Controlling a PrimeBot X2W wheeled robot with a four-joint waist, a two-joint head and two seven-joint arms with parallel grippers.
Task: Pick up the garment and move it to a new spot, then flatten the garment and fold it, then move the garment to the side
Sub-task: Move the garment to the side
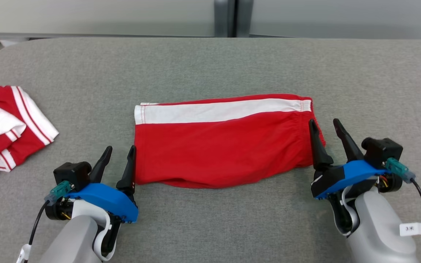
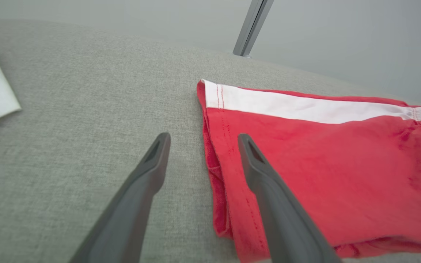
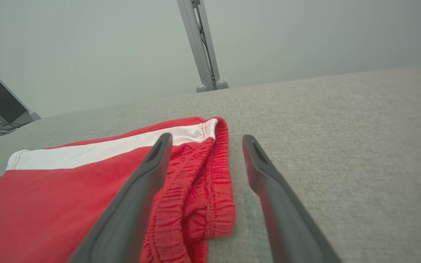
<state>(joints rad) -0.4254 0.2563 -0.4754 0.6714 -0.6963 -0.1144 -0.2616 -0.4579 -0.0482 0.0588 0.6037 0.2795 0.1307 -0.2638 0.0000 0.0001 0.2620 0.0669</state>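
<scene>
- Red shorts (image 1: pixel 225 146) with a white stripe are laid as a flat rectangle on coarse grey woven cloth (image 1: pixel 210 65).
- The left gripper (image 1: pixel 121 147) and right gripper (image 1: pixel 323 121) are spread apart, nothing held.

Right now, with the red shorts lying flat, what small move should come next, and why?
Probably close both: the left end effector and right end effector stand open, each straddling one end of the shorts, holding nothing.

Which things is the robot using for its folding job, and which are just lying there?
For the job: red shorts, left tool, right tool, both open.
Just lying about: red-and-white clothes, far left.
</scene>
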